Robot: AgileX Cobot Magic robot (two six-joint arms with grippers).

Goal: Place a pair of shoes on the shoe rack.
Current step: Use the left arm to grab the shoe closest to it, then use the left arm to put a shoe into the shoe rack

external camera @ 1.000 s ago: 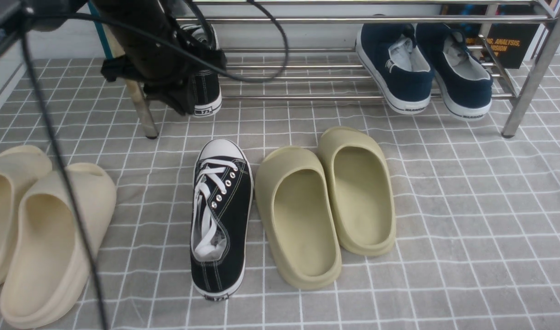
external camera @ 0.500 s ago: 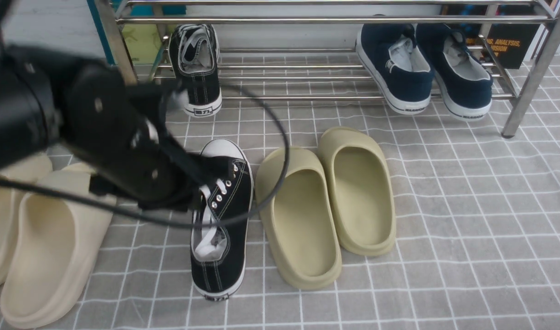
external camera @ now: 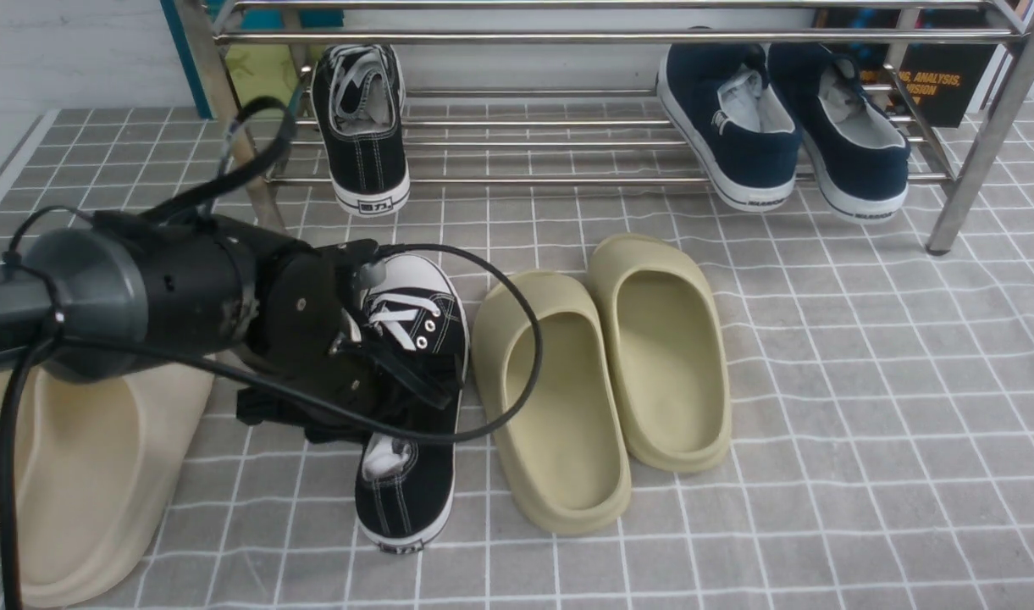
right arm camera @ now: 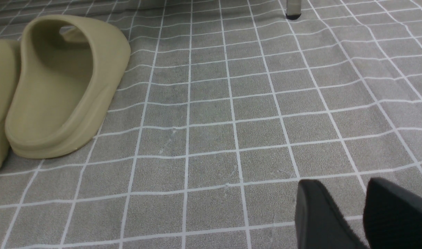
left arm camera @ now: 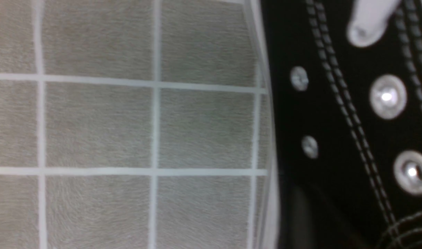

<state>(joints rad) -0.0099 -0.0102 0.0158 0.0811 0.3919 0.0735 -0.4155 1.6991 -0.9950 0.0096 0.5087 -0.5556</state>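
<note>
Front view: left gripper (external camera: 423,391) has come down from beside the shoe rack (external camera: 567,37) to the middle of the black canvas sneaker on the grid cloth (external camera: 821,424). That floor sneaker (external camera: 405,500) has shifted very slightly, which suggests contact. The racked black sneaker (external camera: 374,161) stays on the lower bars, heel toward the camera, near the leg on the robot's left. Inference: one shoe is placed, and work has passed to its mate; grasping is the step in hand. Navy slip-ons (external camera: 758,140) are also on the lower shelf, with a gap between them and the placed shoe. Olive slides (external camera: 559,407) lie just beside the floor sneaker; a sideways lift could catch them.

Left wrist view: canvas, double white stitching and metal eyelets (left arm camera: 388,97) show close up, detail mostly covered by the arm in the front view. Whether the left fingers are spread or pinching the shoe, cannot tell from either view.

Right wrist view: right gripper (right arm camera: 342,199), absent from the front view, has its fingers spread, nothing between them. It seems idle.
</note>
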